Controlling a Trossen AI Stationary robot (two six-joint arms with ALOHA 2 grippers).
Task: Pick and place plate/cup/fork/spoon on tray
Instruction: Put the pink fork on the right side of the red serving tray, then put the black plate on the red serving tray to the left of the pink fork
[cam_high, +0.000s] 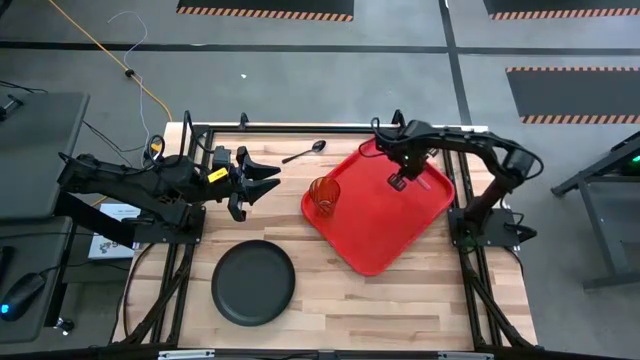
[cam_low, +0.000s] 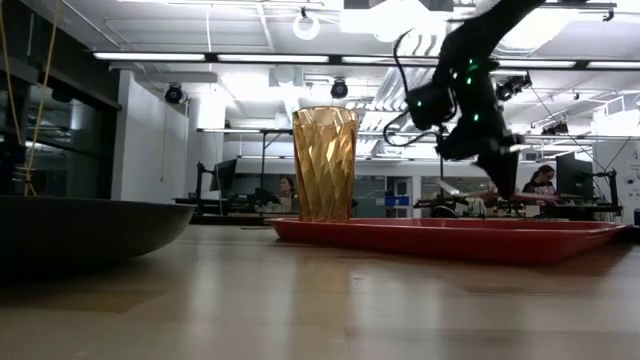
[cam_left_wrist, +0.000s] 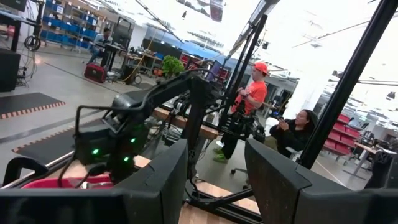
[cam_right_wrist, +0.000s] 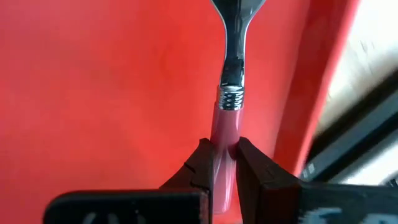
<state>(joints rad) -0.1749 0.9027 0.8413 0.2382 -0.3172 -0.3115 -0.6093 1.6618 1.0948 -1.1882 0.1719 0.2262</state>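
The red tray (cam_high: 385, 235) lies slantwise on the table's right half. The amber cup (cam_high: 323, 196) stands upright on the tray's left corner and also shows in the low view (cam_low: 324, 163). The black plate (cam_high: 253, 283) rests on the table at the near left. The dark spoon (cam_high: 303, 153) lies on the table left of the tray's far part. My right gripper (cam_high: 398, 181) is over the tray's far part, shut on the fork (cam_right_wrist: 231, 74). My left gripper (cam_high: 262, 180) is open and empty, left of the tray. My right gripper pinches the fork's red handle (cam_right_wrist: 225, 134) between its two fingers (cam_right_wrist: 200, 167), just behind the silver collar. The fingers lie along the fork, whose metal neck points away from them over the tray. Whether the fork touches the tray I cannot tell.
The wooden table has a dark frame around it (cam_high: 300, 128). Bare wood lies between the plate and the tray (cam_high: 330, 290). People stand and sit in the room beyond the table (cam_left_wrist: 255, 93).
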